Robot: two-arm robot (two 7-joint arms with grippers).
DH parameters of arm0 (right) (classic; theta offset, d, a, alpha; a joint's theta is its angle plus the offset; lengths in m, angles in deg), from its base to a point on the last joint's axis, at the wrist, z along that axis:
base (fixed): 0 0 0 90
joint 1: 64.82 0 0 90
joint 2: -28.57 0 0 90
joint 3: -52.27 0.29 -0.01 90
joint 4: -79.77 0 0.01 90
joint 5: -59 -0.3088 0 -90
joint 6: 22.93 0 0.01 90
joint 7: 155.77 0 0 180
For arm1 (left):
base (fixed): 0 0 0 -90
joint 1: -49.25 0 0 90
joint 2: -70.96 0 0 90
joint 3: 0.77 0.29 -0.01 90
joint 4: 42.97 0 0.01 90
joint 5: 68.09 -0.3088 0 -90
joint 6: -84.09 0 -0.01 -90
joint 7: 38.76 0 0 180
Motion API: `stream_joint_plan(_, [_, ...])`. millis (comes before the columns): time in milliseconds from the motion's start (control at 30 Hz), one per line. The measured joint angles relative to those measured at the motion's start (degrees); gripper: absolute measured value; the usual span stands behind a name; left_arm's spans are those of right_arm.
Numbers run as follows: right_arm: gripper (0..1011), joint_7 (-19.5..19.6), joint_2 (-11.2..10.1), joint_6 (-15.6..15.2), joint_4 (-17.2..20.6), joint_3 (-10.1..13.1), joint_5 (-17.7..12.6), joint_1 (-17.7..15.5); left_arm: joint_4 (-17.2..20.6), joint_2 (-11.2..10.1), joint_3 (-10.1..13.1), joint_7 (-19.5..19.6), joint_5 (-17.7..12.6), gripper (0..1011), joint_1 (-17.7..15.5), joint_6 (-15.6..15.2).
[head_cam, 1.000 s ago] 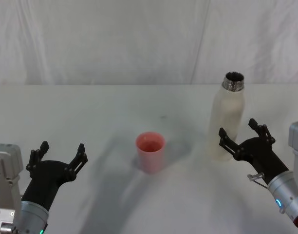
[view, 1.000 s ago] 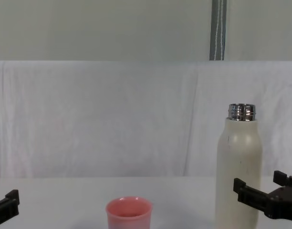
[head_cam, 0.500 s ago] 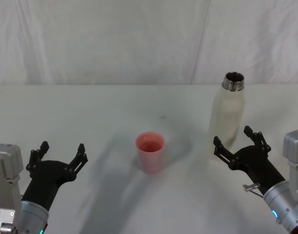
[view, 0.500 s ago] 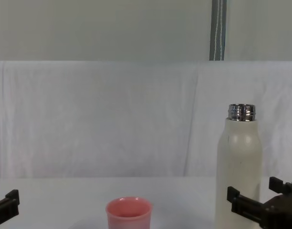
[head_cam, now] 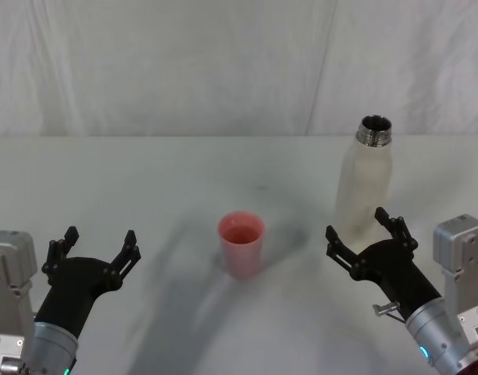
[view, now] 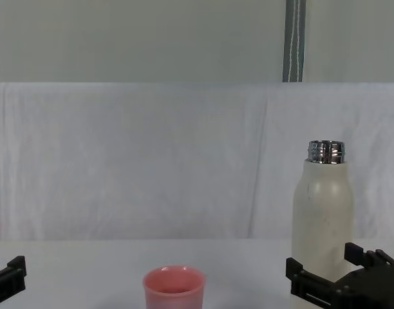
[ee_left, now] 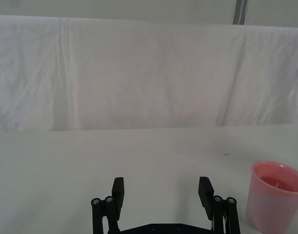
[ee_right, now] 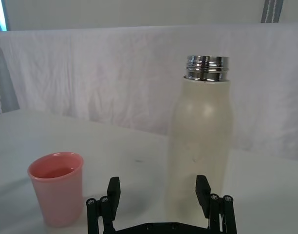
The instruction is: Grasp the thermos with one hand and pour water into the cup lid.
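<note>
- While the left gripper (head_cam: 97,247) hangs idle with its fingers spread and nothing between them, well to the left of the cup lid (head_cam: 241,242), it poses little risk; it has not moved over the last second.
- Because the cup lid, standing upright on the table (head_cam: 184,172) left of the thermos (head_cam: 363,187), looks light and already holds some liquid, a pour started too high or too fast could splash over its rim or tip it.
- Since the right gripper (head_cam: 362,241), fingers released and gripping nothing, sits low in front of the thermos base, a grasp taken there on so tall a bottle could let it topple or swing.
- Against a second ago, the right gripper has drawn back from beside the thermos body towards the robot and shifted towards the cup lid, while thermos and cup lid stand unmoved.
</note>
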Motion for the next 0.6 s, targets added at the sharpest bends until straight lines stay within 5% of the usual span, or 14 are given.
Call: stream_joint_plan(600, [1000, 0.5, 0.6, -0.4, 1.7, -0.3, 1.1, -1.7, 0.0, 0.0, 0.0, 0.0, 0.0, 1001, 0.0, 0.0])
